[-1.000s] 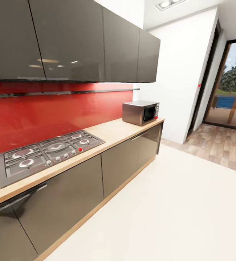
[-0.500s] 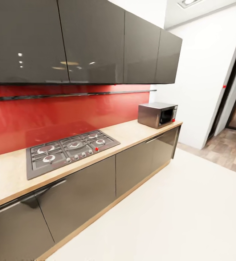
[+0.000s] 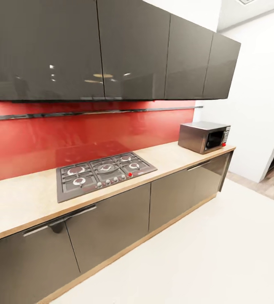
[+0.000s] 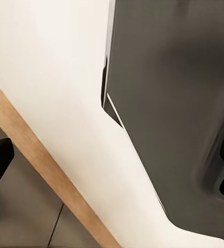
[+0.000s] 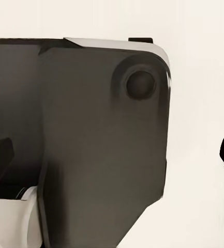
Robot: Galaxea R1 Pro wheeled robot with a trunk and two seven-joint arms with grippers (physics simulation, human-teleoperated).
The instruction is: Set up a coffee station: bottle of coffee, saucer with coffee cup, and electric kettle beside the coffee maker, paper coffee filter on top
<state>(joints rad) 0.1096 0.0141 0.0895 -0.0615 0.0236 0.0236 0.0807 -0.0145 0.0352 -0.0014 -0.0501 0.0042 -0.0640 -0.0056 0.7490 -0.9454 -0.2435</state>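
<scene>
Along the red backsplash (image 3: 36, 139): light wood-grain desk (image 3: 23, 202) carrying a gas hob (image 3: 103, 171); a steel microwave (image 3: 203, 137) at the desk's far end beyond the hob. Coffee maker, jar, saucer, cup, kettle: whereabouts unknown. Step judged: driving to locate them; keep the head sweeping the desk, base clear of cabinets. Wrist views add floor and robot body. Each hand: fingertips at frame edges, apparently released, nothing between.

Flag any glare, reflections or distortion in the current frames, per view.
Head view: glossy upper cabinets mirror ceiling lights as bright spots; red backsplash carries a dim reflection of the hob; wide-angle lens tilts the cabinet lines. Left wrist view: soft, close-up render, dark robot body over the pale floor. Right wrist view: blurry edges, flat light.
</scene>
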